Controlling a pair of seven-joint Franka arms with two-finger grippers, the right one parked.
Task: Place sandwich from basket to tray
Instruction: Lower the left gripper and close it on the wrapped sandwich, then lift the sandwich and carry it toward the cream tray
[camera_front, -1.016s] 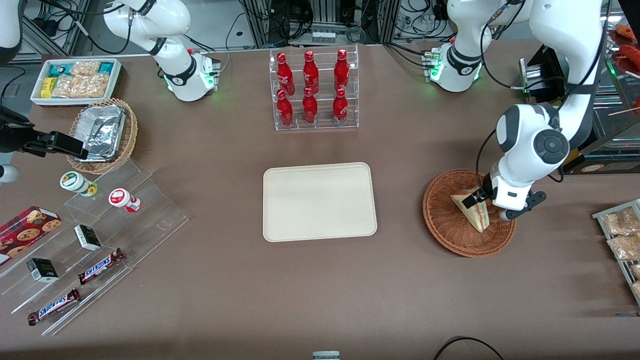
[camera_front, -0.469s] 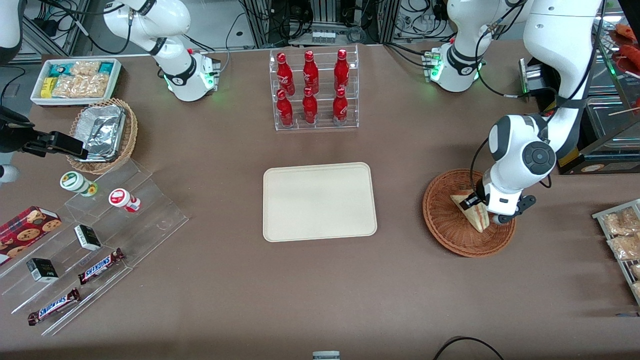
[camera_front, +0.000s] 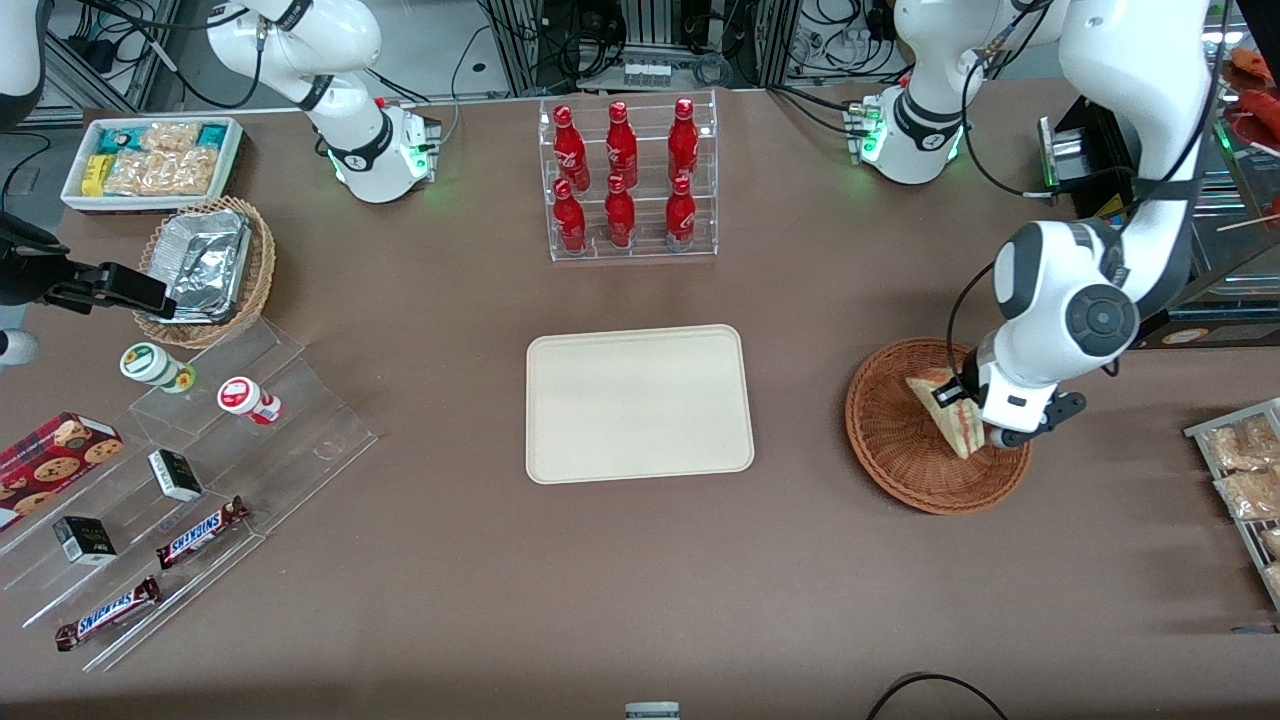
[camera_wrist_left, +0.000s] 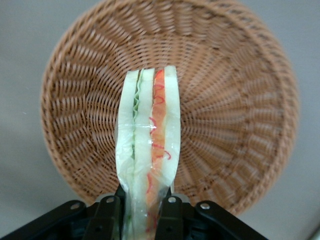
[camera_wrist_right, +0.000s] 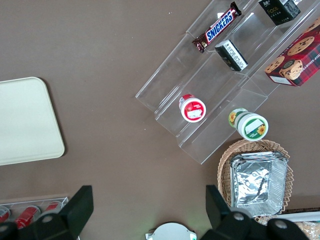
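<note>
White arm, black-fingered hand (camera_wrist_left: 140, 220)

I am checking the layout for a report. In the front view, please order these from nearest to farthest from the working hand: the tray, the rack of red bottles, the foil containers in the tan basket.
The hand is shut on the sandwich over the basket.
1. Tray, mid-table.
2. Rack of red bottles, farther from the camera than the tray.
3. Foil containers, toward the parked arm's end.
</note>
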